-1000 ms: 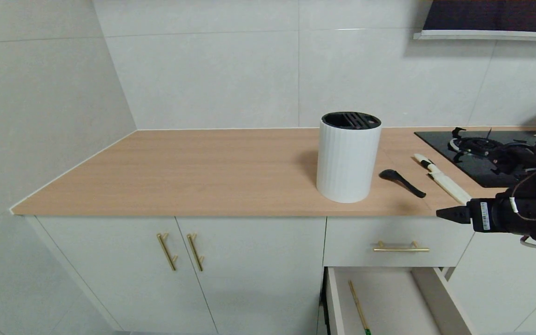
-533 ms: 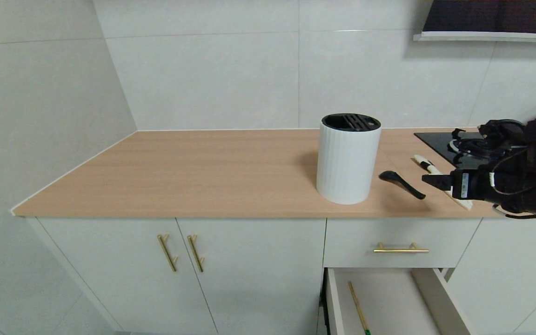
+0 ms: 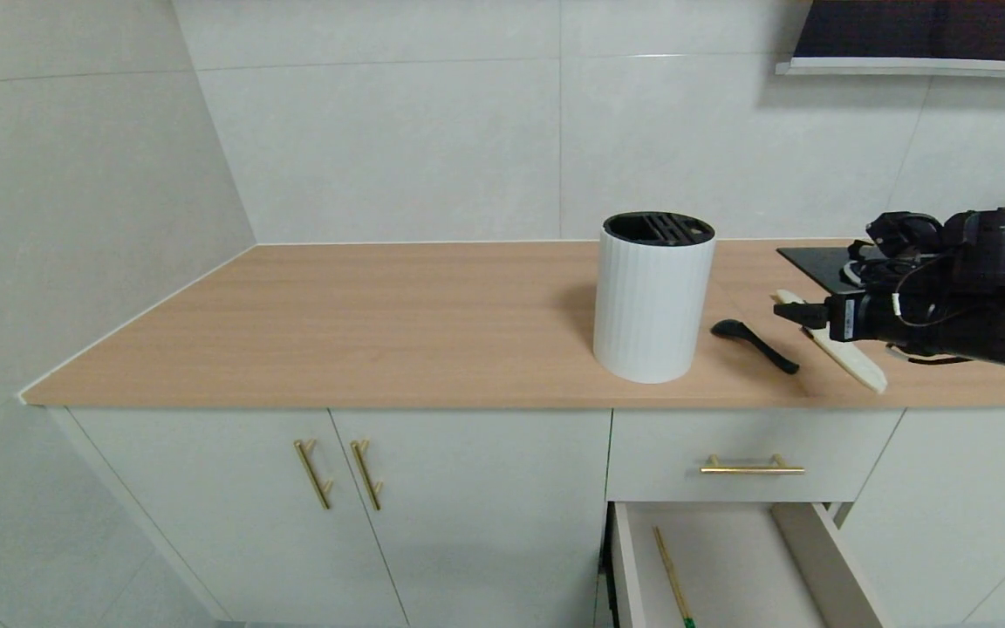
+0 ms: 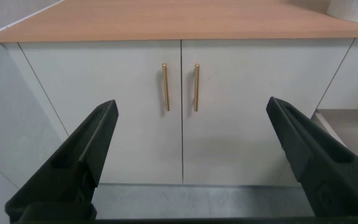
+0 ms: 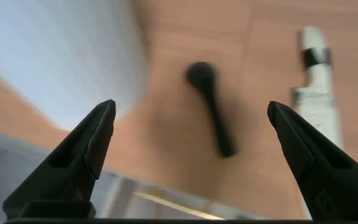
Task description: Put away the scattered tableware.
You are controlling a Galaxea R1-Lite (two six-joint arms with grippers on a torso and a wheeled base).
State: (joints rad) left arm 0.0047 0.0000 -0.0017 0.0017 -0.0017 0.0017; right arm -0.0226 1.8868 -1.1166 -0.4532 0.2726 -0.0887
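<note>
Black plastic spoon (image 3: 754, 342) on wooden counter (image 3: 380, 323) seems targeted; right gripper (image 3: 792, 313) hovers near, spread and empty; next: descend, pinch handle.

The white ribbed round holder (image 3: 647, 314) has a black top. The small curved spoon (image 3: 753, 340) is all black.

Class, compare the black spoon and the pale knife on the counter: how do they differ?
The black spoon is all black; the pale knife is cream with a black band. The spoon is shorter than the knife. The spoon lies nearer the white holder, the knife beyond it. Both lie flat on the wooden counter, apart.
</note>
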